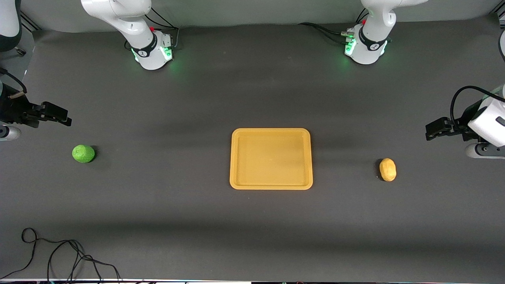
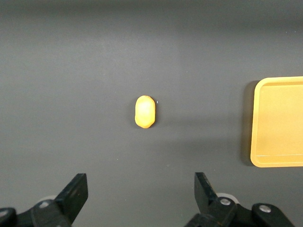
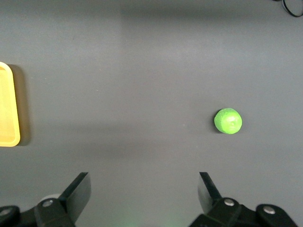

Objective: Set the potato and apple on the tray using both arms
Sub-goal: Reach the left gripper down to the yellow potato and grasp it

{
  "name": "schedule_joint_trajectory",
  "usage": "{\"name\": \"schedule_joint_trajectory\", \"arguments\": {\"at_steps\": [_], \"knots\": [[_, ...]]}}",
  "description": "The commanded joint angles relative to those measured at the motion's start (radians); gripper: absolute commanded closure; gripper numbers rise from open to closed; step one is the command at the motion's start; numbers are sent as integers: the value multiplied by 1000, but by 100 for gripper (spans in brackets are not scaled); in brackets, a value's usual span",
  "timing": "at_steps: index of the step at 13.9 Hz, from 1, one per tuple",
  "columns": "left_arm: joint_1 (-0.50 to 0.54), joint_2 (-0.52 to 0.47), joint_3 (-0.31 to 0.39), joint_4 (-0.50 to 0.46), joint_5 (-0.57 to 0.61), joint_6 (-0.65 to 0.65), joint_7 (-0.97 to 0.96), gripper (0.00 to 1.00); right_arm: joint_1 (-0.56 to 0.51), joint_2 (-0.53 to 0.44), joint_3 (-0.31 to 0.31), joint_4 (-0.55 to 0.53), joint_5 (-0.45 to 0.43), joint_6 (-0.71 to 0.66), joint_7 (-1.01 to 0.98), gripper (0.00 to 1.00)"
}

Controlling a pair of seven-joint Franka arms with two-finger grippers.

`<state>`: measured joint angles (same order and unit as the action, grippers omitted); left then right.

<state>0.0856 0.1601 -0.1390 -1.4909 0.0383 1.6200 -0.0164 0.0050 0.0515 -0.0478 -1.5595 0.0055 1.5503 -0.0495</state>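
Note:
The orange-yellow tray (image 1: 271,132) lies empty at the table's middle. The yellow-tan potato (image 1: 388,169) lies on the table toward the left arm's end, apart from the tray. The green apple (image 1: 83,153) lies toward the right arm's end. My left gripper (image 1: 431,131) hangs open and empty over bare table at its end; its wrist view shows the potato (image 2: 145,112) and the tray's rim (image 2: 254,123) past the gripper (image 2: 141,182). My right gripper (image 1: 65,118) hangs open and empty over bare table beside the apple; its wrist view shows the apple (image 3: 227,121), the tray's edge (image 3: 9,109) and the gripper (image 3: 144,182).
The two arm bases (image 1: 154,51) (image 1: 365,47) stand along the table's edge farthest from the front camera. A loose black cable (image 1: 59,256) lies at the near corner on the right arm's end. The table is dark grey.

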Motion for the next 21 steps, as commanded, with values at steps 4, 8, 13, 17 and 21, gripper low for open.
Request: {"name": "schedule_joint_trajectory", "arguments": {"at_steps": [4,8,13,17,21], "knots": [[-1,7,4,9,14,-2,13,0,10,-10,-4,-5,17,-9,22,0],[3,57,6,-6,14,49,13,0,9,-7,-4,-2,17,-7,22,0],[6,125,7,-234,15,304,13,0,9,-7,-6,-1,17,-6,22,0],[6,215,10,-337,76,403,12,0,9,-5,-4,-1,17,-4,14,0],[17,309,13,-358,86,494,1,0,7,4,-4,15,17,-4,10,0]]}}
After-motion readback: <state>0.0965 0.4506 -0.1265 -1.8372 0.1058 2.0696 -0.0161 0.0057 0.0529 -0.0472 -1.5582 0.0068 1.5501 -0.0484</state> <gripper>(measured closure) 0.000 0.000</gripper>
